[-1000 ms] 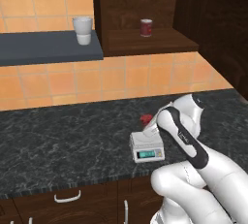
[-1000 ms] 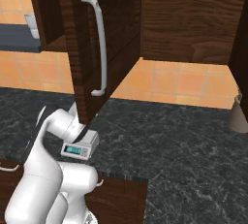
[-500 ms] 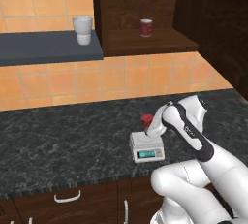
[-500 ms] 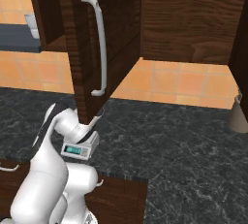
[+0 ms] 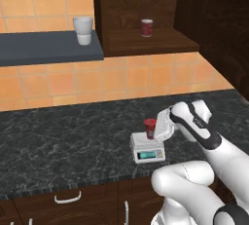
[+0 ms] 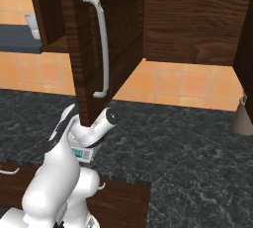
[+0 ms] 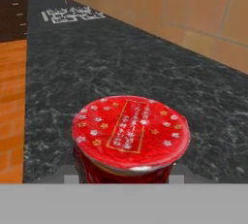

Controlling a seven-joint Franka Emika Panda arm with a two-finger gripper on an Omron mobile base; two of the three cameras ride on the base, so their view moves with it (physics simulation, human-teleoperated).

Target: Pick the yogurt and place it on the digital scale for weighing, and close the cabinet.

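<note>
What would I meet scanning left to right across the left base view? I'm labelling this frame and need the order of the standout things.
White cup on the grey shelf → red can in the cabinet → the open cabinet door at the right edge.

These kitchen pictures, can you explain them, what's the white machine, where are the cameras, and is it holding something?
The white machine is a robot arm in a simulated kitchen. Two cameras ride behind it, to its left and right; a third sits on its hand, looking along the gripper. On the dark counter stands a small digital scale. The gripper is shut on a red yogurt cup, holding it just over the scale's plate; contact with the plate is unclear. Above, the wall cabinet stands open, with a red can inside and a white cup on the shelf beside it.
</note>
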